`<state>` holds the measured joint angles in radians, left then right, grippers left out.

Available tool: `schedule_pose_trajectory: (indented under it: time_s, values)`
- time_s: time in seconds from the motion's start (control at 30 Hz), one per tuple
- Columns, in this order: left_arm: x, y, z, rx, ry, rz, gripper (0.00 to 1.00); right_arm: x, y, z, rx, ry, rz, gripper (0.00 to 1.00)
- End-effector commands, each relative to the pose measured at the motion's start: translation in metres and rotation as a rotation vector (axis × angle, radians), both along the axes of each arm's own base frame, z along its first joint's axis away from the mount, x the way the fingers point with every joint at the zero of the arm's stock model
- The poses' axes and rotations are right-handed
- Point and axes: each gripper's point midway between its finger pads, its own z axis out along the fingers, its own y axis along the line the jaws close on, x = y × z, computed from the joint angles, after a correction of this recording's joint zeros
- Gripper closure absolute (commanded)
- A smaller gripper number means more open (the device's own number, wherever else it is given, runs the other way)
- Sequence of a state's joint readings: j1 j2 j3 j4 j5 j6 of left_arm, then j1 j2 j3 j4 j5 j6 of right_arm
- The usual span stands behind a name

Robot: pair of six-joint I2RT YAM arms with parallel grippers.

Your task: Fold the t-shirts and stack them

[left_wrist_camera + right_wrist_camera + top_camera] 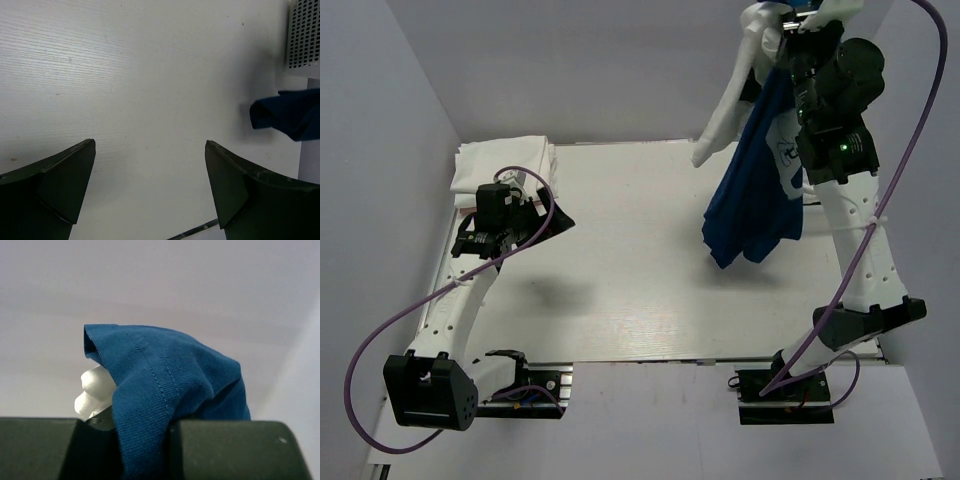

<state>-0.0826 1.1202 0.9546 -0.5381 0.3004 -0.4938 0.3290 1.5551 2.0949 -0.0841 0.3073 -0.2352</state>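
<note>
My right gripper (pixel 792 22) is raised high at the back right, shut on a royal blue t-shirt (pixel 760 195) that hangs down with its low end near the table. A white t-shirt (pixel 732 95) hangs from the same grip, to the left of the blue one. In the right wrist view the blue cloth (pixel 165 385) is pinched between the jaws of the right gripper (pixel 145 450), with white cloth (pixel 92 390) bunched beside it. A folded pile of white t-shirts (pixel 505 160) lies at the back left. My left gripper (pixel 552 222) hovers open just in front of that pile, holding nothing (pixel 149 144).
The white table (pixel 640 280) spreads between the arms. In the left wrist view a white lattice basket (pixel 304 35) stands at the far right edge, with the blue shirt's hanging end (pixel 287 117) below it. Purple cables loop beside both arms.
</note>
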Motion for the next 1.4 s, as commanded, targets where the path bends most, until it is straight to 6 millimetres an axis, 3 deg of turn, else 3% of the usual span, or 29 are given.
schedule_pose_trajectory:
  time_s: [0.0, 0.13, 0.27, 0.37, 0.47, 0.53, 0.57, 0.6, 0.63, 0.7, 0.73, 0.8, 0.83, 0.87, 0.9, 0.93, 0.97, 1.07, 1.13, 1.23, 1.33, 1.37]
  values:
    - [-0.001, 0.0, 0.012, 0.002, -0.041, 0.002, 0.0, -0.035, 0.055, 0.04, 0.004, -0.095, 0.303, 1.0]
    - [0.0, 0.001, 0.015, 0.006, -0.051, 0.01, 0.0, -0.032, 0.088, 0.025, -0.012, -0.049, 0.399, 1.0]
    - [-0.003, 0.008, 0.016, 0.029, -0.05, 0.041, 0.0, -0.043, 0.126, 0.008, -0.04, -0.014, 0.536, 1.0]
    - [-0.006, 0.013, 0.017, 0.052, -0.046, 0.056, 0.0, -0.05, 0.144, 0.001, -0.053, -0.003, 0.572, 1.0]
    - [-0.009, 0.017, 0.018, 0.068, -0.029, 0.073, 0.0, -0.043, 0.153, -0.01, -0.064, 0.014, 0.543, 1.0]
    - [-0.013, 0.022, 0.015, 0.091, -0.018, 0.086, 0.0, -0.042, 0.164, -0.024, -0.083, 0.049, 0.559, 1.0]
    - [-0.012, 0.023, 0.018, 0.097, -0.02, 0.094, 0.0, -0.033, 0.172, -0.054, -0.101, 0.115, 0.567, 1.0]
    - [-0.013, 0.025, 0.021, 0.101, -0.031, 0.101, 0.0, -0.032, 0.175, -0.066, -0.105, 0.142, 0.572, 1.0]
    - [-0.014, 0.029, 0.018, 0.116, -0.018, 0.118, 0.0, -0.041, 0.177, -0.067, -0.082, 0.146, 0.59, 1.0]
    - [-0.015, 0.034, 0.022, 0.134, -0.027, 0.144, 0.0, -0.03, 0.189, -0.143, -0.102, 0.307, 0.602, 0.99]
    - [-0.017, 0.036, 0.026, 0.139, -0.033, 0.151, 0.0, -0.043, 0.199, -0.145, -0.043, 0.324, 0.679, 0.9]
    - [-0.016, 0.04, 0.028, 0.145, -0.033, 0.168, 0.0, -0.053, 0.226, -0.246, 0.008, 0.552, 0.791, 0.78]
    - [-0.016, 0.042, 0.034, 0.147, -0.051, 0.177, 0.0, -0.055, 0.228, -0.292, 0.021, 0.664, 0.782, 0.78]
    - [-0.016, 0.042, 0.034, 0.155, -0.054, 0.17, 0.0, -0.066, 0.236, -0.314, 0.031, 0.735, 0.841, 0.59]
    - [-0.015, 0.041, 0.039, 0.158, -0.068, 0.157, 0.0, -0.076, 0.247, -0.349, 0.011, 0.836, 0.895, 0.2]
    - [-0.014, 0.041, 0.04, 0.156, -0.077, 0.157, 0.0, -0.078, 0.249, -0.364, 0.0, 0.885, 0.895, 0.1]
    - [-0.013, 0.039, 0.044, 0.155, -0.088, 0.143, 0.0, -0.079, 0.246, -0.411, -0.013, 1.036, 0.813, 0.1]
    - [-0.014, 0.035, 0.053, 0.138, -0.101, 0.124, 0.0, -0.079, 0.231, -0.453, -0.065, 1.162, 0.692, 0.1]
    - [-0.014, 0.033, 0.053, 0.132, -0.101, 0.116, 0.0, -0.081, 0.227, -0.46, -0.068, 1.168, 0.678, 0.1]
    - [-0.013, 0.033, 0.043, 0.133, -0.092, 0.115, 0.0, -0.087, 0.229, -0.427, -0.049, 1.061, 0.726, 0.1]
    - [-0.013, 0.033, 0.036, 0.136, -0.073, 0.113, 0.0, -0.087, 0.215, -0.41, -0.072, 0.994, 0.689, 0.1]
    - [-0.011, 0.031, 0.035, 0.128, -0.07, 0.102, 0.0, -0.089, 0.201, -0.414, -0.086, 1.013, 0.642, 0.1]
